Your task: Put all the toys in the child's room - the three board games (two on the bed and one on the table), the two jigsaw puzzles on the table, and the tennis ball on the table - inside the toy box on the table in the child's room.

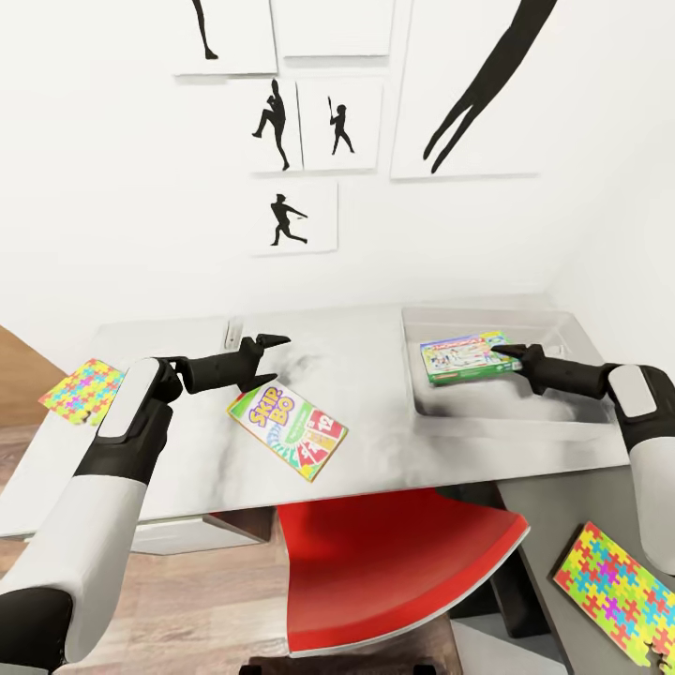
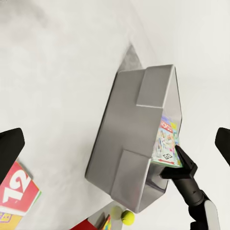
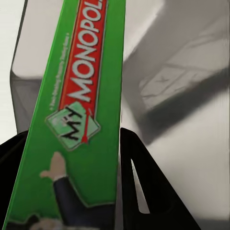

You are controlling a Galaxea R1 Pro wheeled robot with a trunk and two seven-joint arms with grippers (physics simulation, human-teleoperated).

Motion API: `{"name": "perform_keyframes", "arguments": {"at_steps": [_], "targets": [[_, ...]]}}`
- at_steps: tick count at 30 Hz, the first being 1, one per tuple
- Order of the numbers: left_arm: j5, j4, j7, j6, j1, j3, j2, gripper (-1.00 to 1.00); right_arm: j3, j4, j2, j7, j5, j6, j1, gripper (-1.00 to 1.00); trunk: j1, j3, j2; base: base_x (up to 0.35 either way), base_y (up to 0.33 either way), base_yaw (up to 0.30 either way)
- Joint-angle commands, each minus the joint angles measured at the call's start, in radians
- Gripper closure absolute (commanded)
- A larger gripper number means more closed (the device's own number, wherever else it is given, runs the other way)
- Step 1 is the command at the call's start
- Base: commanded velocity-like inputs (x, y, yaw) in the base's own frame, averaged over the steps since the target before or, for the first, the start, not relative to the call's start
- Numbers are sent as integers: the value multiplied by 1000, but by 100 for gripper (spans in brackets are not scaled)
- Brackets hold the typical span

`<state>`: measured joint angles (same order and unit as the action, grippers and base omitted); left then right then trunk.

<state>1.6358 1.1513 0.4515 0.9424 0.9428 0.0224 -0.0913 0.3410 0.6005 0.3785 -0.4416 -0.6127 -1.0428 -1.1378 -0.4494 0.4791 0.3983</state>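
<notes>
Two hands work over the light grey counter [image 1: 375, 328] in the head view. The right hand [image 1: 511, 356] reaches into the toy box [image 1: 412, 384] and has its fingers clamped on the right-hand edge of the Monopoly game [image 1: 464, 356], which sits low inside the box, just ahead of the fingertips. The left hand [image 1: 267, 356] hovers over the counter with its fingers spread and nothing between them; the Skip-Bo game [image 1: 286, 429] lies flat just below and beside it. One jigsaw puzzle [image 1: 82, 391] rests at the counter's far end, behind this hand's wrist, and another jigsaw puzzle [image 1: 617, 591] lies on the dark wing, under the right forearm. A red chair [image 1: 394, 562] stands below the counter, between the arms.

From the left wrist, the fingers [image 2: 9, 153] stand wide apart, the Skip-Bo corner [image 2: 17, 191] just beside one of them. Well ahead sits the toy box [image 2: 129, 143], with the Monopoly game [image 2: 166, 141] inside it, gripped by the right hand [image 2: 178, 158]. A tennis ball [image 2: 127, 217] lies near the box's outer corner.

From the right wrist, the fingers [image 3: 139, 191] press against both faces of the green Monopoly game [image 3: 81, 120], which runs straight ahead between them over the box floor [image 3: 182, 120].
</notes>
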Motion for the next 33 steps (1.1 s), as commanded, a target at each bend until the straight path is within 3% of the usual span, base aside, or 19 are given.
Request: {"name": "perform_keyframes", "arguments": {"at_steps": [1, 12, 33], "targets": [[11, 1, 10, -1, 1, 1, -1, -100, 4, 0, 0, -9, 11, -4, -1, 100, -1, 2, 2, 0, 0, 0], [9, 1, 10, -1, 5, 2, 1, -100, 3, 18, 1, -8, -37, -4, -1, 100, -1, 7, 2, 0, 0, 0], [10, 0, 57, -1, 77, 7, 14, -100, 3, 21, -2, -7, -47, -4, -5, 100, -1, 39, 2, 0, 0, 0]]}}
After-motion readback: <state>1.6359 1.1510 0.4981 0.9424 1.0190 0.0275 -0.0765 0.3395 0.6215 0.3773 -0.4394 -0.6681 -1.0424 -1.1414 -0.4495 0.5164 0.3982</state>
